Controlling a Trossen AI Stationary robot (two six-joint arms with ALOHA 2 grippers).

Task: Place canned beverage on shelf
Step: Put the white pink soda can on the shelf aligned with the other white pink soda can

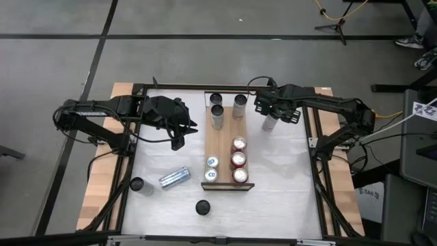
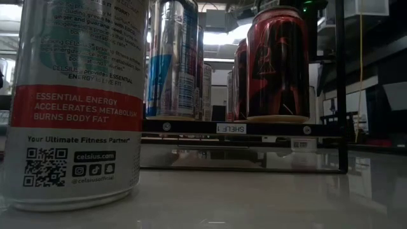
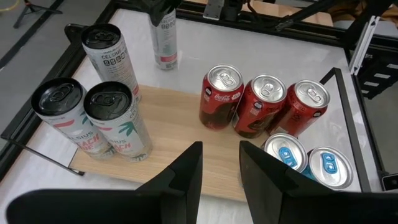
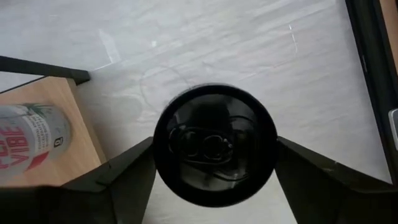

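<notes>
The wooden shelf [image 1: 225, 137] lies in the middle of the table. It carries three tall white cans [image 3: 109, 118] at its far end, and three red cans [image 3: 264, 102] and two blue cans [image 3: 308, 163] toward its near, dark-lipped end. My right gripper [image 1: 274, 115] is just right of the shelf's far end, open around a tall white can with a black top [image 4: 214, 144]. This can also shows in the left wrist view [image 3: 165, 38]. My left gripper [image 3: 221, 180] is nearly closed and empty above the shelf's left edge. My right gripper does not grip the tall can; its two open fingers [image 4: 127, 177] are on two opposite sides just under the black top [image 4: 161, 155]. The fingers come from above, pointing down. The can stands upright beside the shelf. Its bottom [image 3: 166, 65] touches the table.
Left of the shelf's near end, one can lies on its side [image 1: 174, 178] and one stands upright [image 1: 137, 184]. Another can stands near the table's front edge [image 1: 202, 206] and fills the left of the low view [image 2: 76, 102]. A dark frame [image 1: 315, 171] runs round the table.
</notes>
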